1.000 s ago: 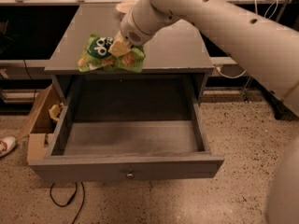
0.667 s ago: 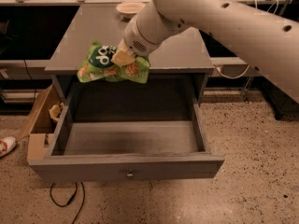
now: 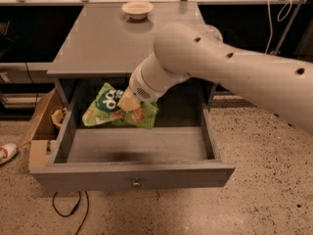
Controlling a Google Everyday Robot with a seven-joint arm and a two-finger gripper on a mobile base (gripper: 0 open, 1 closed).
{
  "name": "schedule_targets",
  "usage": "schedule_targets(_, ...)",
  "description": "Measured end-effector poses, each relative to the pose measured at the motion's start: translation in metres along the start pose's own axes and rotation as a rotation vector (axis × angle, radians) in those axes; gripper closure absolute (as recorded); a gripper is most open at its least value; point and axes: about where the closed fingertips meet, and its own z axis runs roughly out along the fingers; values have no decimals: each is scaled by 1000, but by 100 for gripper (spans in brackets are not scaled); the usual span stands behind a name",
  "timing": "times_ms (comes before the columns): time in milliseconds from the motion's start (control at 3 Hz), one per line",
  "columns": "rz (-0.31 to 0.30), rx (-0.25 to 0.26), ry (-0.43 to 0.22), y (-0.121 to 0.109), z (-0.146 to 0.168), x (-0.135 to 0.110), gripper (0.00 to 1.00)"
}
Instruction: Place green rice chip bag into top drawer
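Brings the green rice chip bag (image 3: 103, 109) down from the level of the table (image 3: 107, 43) into the open top drawer (image 3: 98, 177), holds it pinched in the gripper (image 3: 128, 102) above the floor; pickup and carry apparently done, release and withdrawal left.

Gripper (image 3: 128, 102) is positioned over the open top drawer (image 3: 88, 174), just below the front edge of the cabinet top (image 3: 98, 48). It is clamped on the green rice chip bag (image 3: 103, 107). The bag hangs tilted above the drawer floor, apparently clear of it. A knob (image 3: 136, 183) is centred on the front panel. A pale bowl (image 3: 137, 9) sits at the far edge of the cabinet top. A cardboard box (image 3: 41, 126) stands left of the drawer.
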Motion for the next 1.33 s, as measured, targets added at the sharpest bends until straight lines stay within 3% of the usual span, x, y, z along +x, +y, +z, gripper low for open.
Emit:
schedule_targets(333,82,3,-19,15,27,33,100)
schedule_targets(667,154,19,-54,-2,65,62,73)
schedule_targets(1333,201,42,-117,-26,93,85,27)
